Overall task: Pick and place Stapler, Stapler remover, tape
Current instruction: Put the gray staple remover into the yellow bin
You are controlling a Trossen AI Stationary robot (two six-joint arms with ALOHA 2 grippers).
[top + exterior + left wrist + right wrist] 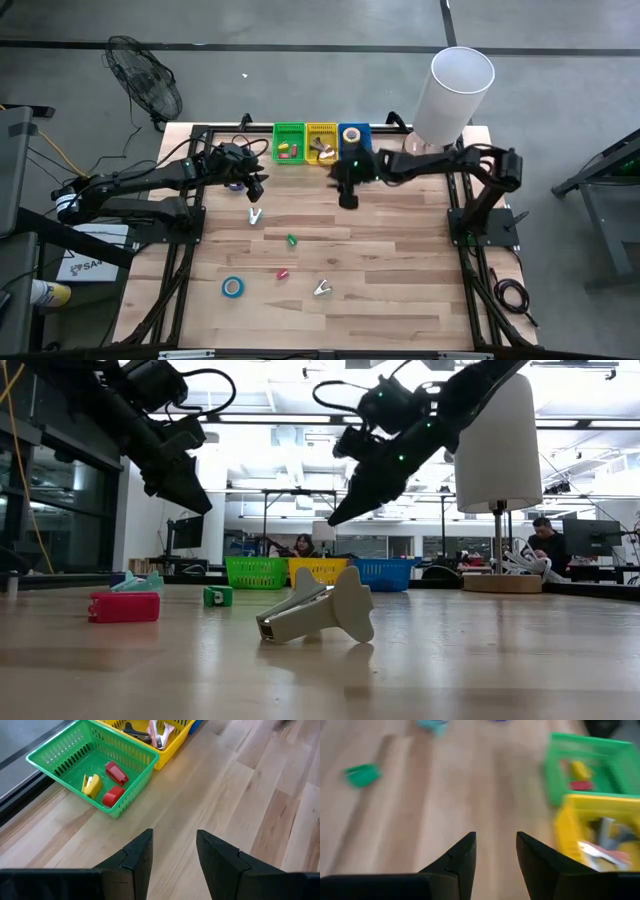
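Both grippers hang open and empty above the table's far half. My left gripper [257,188] [174,834] is in front of the green basket [289,142], which holds a yellow and two red staplers [114,785]. My right gripper [347,200] [496,836] is in front of the yellow basket [321,142] and the blue basket [352,137]. Flat on the wood lie a green stapler [291,240], a red stapler [283,272], a blue tape roll [233,287] and two stapler removers [255,215] [321,289].
The three baskets stand in a row at the far edge; the yellow one [160,740] holds stapler removers. A white cylinder lamp [450,95] stands at the far right corner. Bare wood lies on the table's right half and along its near edge.
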